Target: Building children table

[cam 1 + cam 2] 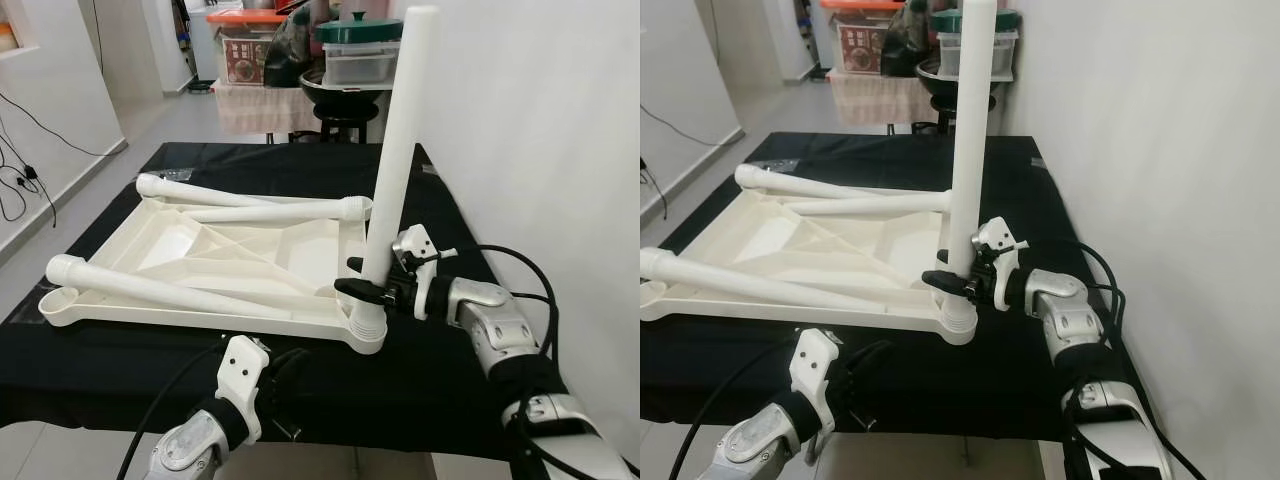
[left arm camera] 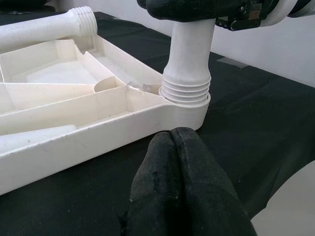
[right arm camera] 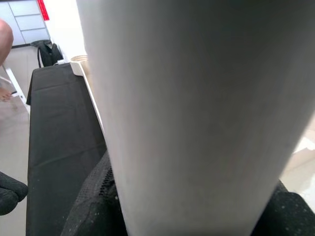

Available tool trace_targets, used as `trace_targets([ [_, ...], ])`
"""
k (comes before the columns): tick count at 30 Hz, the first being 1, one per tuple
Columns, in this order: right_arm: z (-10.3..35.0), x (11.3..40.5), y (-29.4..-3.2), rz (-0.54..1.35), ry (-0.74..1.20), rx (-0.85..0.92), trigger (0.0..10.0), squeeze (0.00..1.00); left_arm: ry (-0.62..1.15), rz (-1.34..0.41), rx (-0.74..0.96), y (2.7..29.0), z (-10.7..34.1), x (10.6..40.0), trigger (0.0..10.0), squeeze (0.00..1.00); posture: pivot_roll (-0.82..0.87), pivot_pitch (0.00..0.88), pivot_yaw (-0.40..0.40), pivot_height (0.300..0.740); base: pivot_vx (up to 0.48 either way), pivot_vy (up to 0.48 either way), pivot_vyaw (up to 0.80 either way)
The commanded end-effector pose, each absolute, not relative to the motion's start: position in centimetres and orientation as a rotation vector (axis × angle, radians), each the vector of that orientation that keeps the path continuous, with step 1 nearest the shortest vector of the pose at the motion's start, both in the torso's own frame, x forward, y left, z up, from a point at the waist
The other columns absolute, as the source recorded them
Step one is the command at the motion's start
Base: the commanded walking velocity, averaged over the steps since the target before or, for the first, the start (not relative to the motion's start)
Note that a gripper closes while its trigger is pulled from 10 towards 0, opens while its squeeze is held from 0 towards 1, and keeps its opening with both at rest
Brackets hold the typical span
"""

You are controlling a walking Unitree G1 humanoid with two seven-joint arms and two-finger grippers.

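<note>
White leg point(image 1: 400, 150) (upright in tabletop point(image 1: 250, 255) socket) clamped by right end effector point(image 1: 372, 290).

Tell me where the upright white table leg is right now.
The upright white plastic table leg stands in the near right corner socket of the upturned white plastic tabletop on the black-covered table, gripped low down by the right pincer.

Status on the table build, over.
Right gripper shut on upright leg, threads showing at tabletop corner socket. Left gripper shut, idle near table edge. Three legs lying loose on tabletop.
</note>
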State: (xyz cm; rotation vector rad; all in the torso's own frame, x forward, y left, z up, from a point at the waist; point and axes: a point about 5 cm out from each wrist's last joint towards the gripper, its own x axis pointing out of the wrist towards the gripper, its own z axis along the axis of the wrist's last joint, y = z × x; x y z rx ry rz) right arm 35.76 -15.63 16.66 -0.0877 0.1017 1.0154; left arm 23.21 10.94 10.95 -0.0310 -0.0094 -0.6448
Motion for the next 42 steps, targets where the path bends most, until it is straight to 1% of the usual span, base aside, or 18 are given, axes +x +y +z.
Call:
trace_targets([
  [1, 16.4, 35.6, -15.3, 1.029, 0.091, -0.077, 0.0, 0.0, -0.003, -0.644, -0.026, 10.9, 10.8, 23.1, 10.0, 0.0, 0.07, 0.0, -0.04, 0.74, 0.0, 0.0, 0.0],
  [7, 14.6, 35.0, -15.5, 0.894, 0.133, -0.09, 0.0, 0.0, -0.004, -0.644, -0.027, 10.9, 11.0, 23.0, 10.0, 0.0, 0.06, 0.0, -0.044, 0.74, 0.0, 0.0, 0.0],
  [9, 12.9, 35.1, -15.5, 0.563, 0.198, -0.132, 0.0, 0.0, -0.005, -0.643, -0.028, 11.0, 11.1, 22.9, 10.0, 0.0, 0.06, 0.0, -0.048, 0.74, 0.0, 0.0, 0.0],
  [11, 11.3, 32.8, -13.5, 0.322, 0.235, 0.014, 0.0, 0.0, -0.006, -0.643, -0.028, 11.1, 11.1, 22.9, 10.0, 0.0, 0.05, 0.0, -0.048, 0.74, 0.0, 0.0, 0.0],
  [12, 11.1, 31.7, -12.2, 0.291, 0.231, 0.04, 0.0, 0.0, -0.006, -0.643, -0.028, 11.2, 11.2, 22.9, 10.0, 0.0, 0.04, 0.0, -0.03, 0.74, 0.0, 0.0, 0.0],
  [14, 11.1, 31.1, -11.3, 0.303, 0.22, 0.037, 0.0, 0.0, -0.005, -0.644, -0.027, 11.3, 11.2, 22.9, 10.0, 0.0, 0.04, 0.0, -0.024, 0.74, 0.0, 0.0, 0.0],
  [22, 11.7, 32.5, -12.0, 0.277, 0.21, 0.001, 0.0, 0.0, -0.002, -0.647, -0.022, 11.5, 11.2, 23.0, 10.0, 0.0, 0.05, 0.0, -0.025, 0.74, 0.0, 0.0, 0.0],
  [23, 11.9, 32.5, -11.8, 0.272, 0.22, 0.003, 10.0, 0.0, -0.003, -0.644, -0.02, 11.5, 11.2, 23.1, 10.0, 0.0, 0.05, 0.0, -0.024, 0.74, 0.0, 0.0, 0.0],
  [26, 12.0, 32.3, -11.7, 0.268, 0.227, 0.005, 10.0, 0.0, -0.003, -0.642, -0.019, 11.6, 11.3, 23.1, 10.0, 0.0, 0.05, 0.0, -0.024, 0.74, 0.0, 0.0, 0.0],
  [27, 12.7, 32.4, -11.6, 0.291, 0.203, 0.02, 10.0, 1.0, -0.002, -0.645, -0.016, 11.6, 11.2, 23.1, 10.0, 0.0, 0.04, 0.0, -0.01, 0.74, 0.0, 0.0, 0.0],
  [30, 13.5, 32.5, -11.4, 0.325, 0.169, 0.038, 10.0, 1.0, -0.001, -0.648, -0.014, 11.6, 11.3, 23.1, 10.0, 0.0, 0.04, 0.0, -0.01, 0.74, 0.0, 0.0, 0.0],
  [33, 16.5, 33.8, -12.0, 0.559, 0.035, 0.039, 10.0, 0.98, -0.004, -0.659, -0.015, 11.5, 11.3, 23.4, 10.0, 0.0, 0.04, 0.0, -0.005, 0.74, 0.0, 0.0, 0.0],
  [34, 17.2, 34.0, -12.3, 0.666, 0.012, 0.017, 10.0, 0.0, -0.01, -0.66, -0.017, 11.4, 11.3, 23.5, 10.0, 0.0, 0.04, 0.0, -0.006, 0.74, 0.0, 0.0, 0.0],
  [35, 17.6, 34.2, -12.6, 0.743, 0.004, -0.006, 10.0, 0.0, -0.013, -0.66, -0.018, 11.4, 11.4, 23.5, 10.0, 0.0, 0.04, 0.0, -0.008, 0.74, 0.0, 0.0, 0.0],
  [36, 17.6, 34.2, -12.6, 0.743, 0.004, -0.006, 10.0, 0.0, -0.013, -0.66, -0.018, 11.4, 11.4, 23.5, 10.0, 0.0, 0.04, 0.0, -0.008, 0.74, 0.0, 0.0, 0.0],
  [38, 18.1, 34.1, -12.9, 0.902, -0.001, -0.061, 10.0, 0.0, -0.019, -0.661, -0.018, 11.3, 11.5, 23.7, 10.0, 0.0, 0.04, 0.0, -0.012, 0.74, 0.0, 0.0, 0.0],
  [39, 18.1, 34.1, -12.9, 0.902, -0.001, -0.061, 10.0, 0.0, -0.019, -0.661, -0.018, 11.3, 11.5, 23.7, 10.0, 0.0, 0.04, 0.0, -0.012, 0.74, 0.0, 0.0, 0.0],
  [42, 18.7, 34.7, -13.5, 1.042, 0.019, -0.096, 10.0, 0.0, -0.014, -0.667, -0.014, 11.1, 11.4, 23.8, 10.0, 0.0, 0.04, 0.0, -0.008, 0.74, 0.0, 0.0, 0.0],
])
